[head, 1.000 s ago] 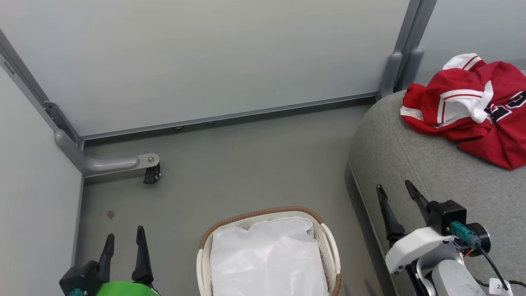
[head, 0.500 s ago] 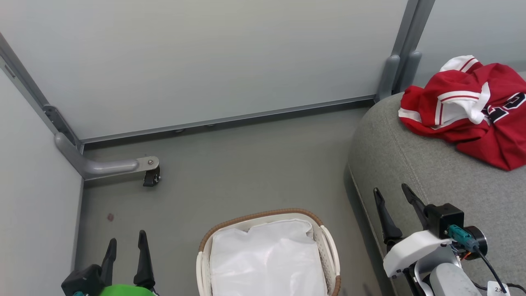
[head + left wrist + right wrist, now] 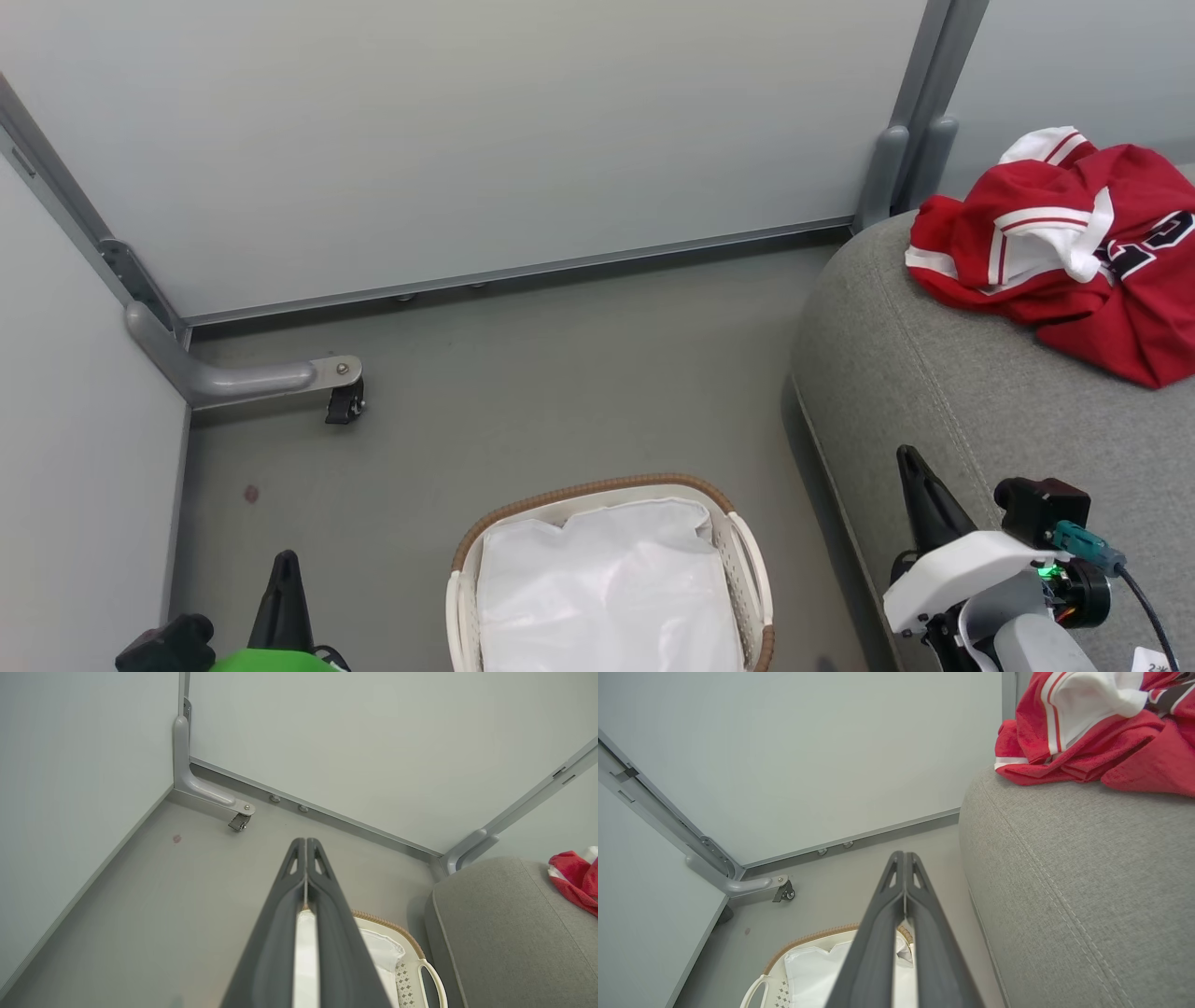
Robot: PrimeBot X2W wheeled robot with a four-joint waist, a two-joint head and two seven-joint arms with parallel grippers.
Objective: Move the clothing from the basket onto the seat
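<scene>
Pale partition walls (image 3: 467, 140) and a grey floor (image 3: 560, 373) frame the head view. The basket (image 3: 597, 487) stands on the floor at the bottom edge, and its white liner (image 3: 607, 588) has nothing red on it, though the near end is cut off by the frame. The clothing (image 3: 1064, 252) lies in a crumpled red heap on the seat (image 3: 934, 392), well apart from the basket, with a white red-trimmed sleeve on top and dark lettering at the right. I cannot tell how many pieces make up the heap. The left gripper (image 3: 284, 565) shows low beside the basket and the right gripper (image 3: 907, 462) is over the seat's rounded edge. Each reads as a single dark spike, so I take both arms to be parked clear of the load, the clothing still not moved.

From the left wrist, what the head view only hints at is plain: the fingers (image 3: 275, 933) are pressed together along their length with nothing between them. The basket's woven rim and a side handle peek out behind them, and a sliver of red shows far right.

From the right wrist, the fingers (image 3: 878, 933) likewise meet at the tips, empty. This lower angle shows the seat's stitched seam and the heap resting fully on the upholstery with nothing hanging over the edge, which the head view cannot confirm.
</scene>
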